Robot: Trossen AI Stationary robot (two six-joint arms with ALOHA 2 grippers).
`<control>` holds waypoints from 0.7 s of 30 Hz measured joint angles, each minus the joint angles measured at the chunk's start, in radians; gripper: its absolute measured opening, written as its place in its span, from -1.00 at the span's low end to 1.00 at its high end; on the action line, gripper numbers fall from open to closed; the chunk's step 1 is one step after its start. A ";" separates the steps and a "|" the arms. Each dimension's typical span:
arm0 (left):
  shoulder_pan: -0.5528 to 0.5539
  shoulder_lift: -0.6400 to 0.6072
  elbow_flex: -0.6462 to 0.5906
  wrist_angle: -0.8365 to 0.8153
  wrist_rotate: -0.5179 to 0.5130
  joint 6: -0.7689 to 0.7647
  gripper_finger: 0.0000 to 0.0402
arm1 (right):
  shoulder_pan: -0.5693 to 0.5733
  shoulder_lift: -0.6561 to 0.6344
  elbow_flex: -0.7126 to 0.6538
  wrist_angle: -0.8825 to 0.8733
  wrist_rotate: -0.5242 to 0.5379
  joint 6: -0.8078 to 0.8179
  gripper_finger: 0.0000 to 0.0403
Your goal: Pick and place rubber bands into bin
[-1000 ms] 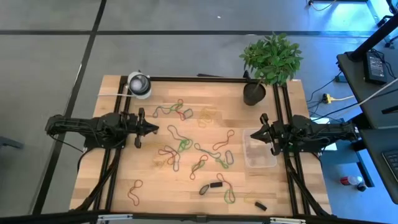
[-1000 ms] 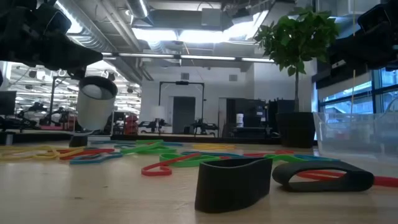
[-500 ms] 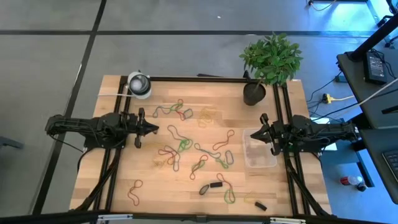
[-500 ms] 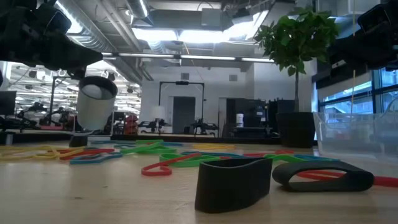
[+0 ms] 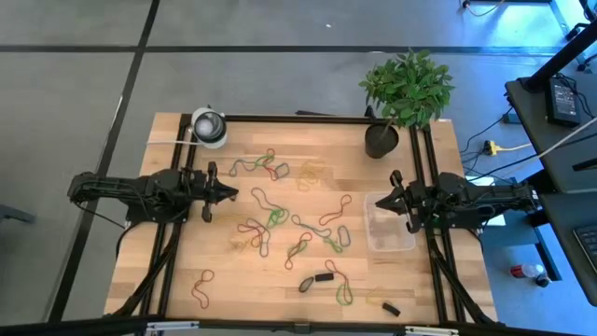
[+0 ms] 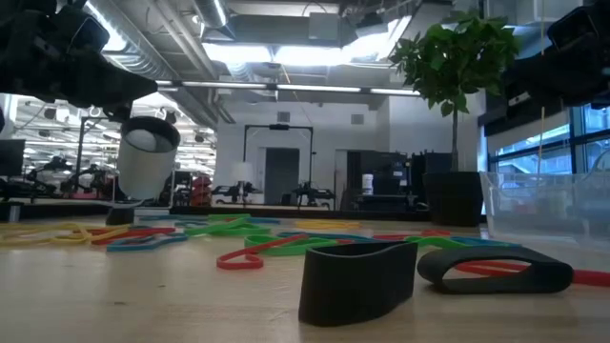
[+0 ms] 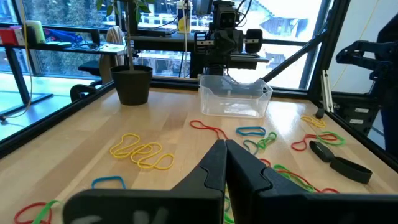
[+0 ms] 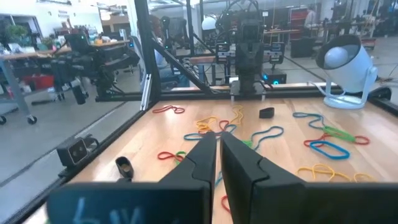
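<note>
Several rubber bands (image 5: 280, 219), red, green, yellow, blue and dark, lie scattered flat on the wooden table (image 5: 224, 280); they also show in the left wrist view (image 7: 143, 152) and the right wrist view (image 8: 323, 148). The clear bin (image 5: 390, 226) stands on the table at the right; it also shows in the left wrist view (image 7: 235, 94). My left gripper (image 5: 233, 193) is shut and empty above the table's left side. My right gripper (image 5: 377, 202) is shut and empty at the bin's far left corner.
A black plant pot (image 5: 381, 140) with a green plant stands at the far right corner. A white lamp stands at the far left. Three dark bands (image 6: 357, 276) lie near the front edge.
</note>
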 joint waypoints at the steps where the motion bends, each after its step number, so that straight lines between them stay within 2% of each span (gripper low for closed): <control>1: 0.000 0.000 0.000 0.000 0.000 0.000 -0.99 | 0.000 0.000 0.000 0.007 0.000 0.000 -0.86; 7: 0.000 0.000 0.000 0.000 0.000 0.000 -0.99 | -0.001 0.000 0.000 0.013 0.035 0.000 -0.86; 14: 0.000 0.000 0.000 0.000 0.000 0.000 -0.99 | -0.001 0.000 0.000 0.015 0.045 -0.029 -0.98; 21: 0.000 0.000 0.000 0.000 0.000 0.000 -0.99 | -0.001 0.064 0.044 0.039 0.225 -0.042 -0.99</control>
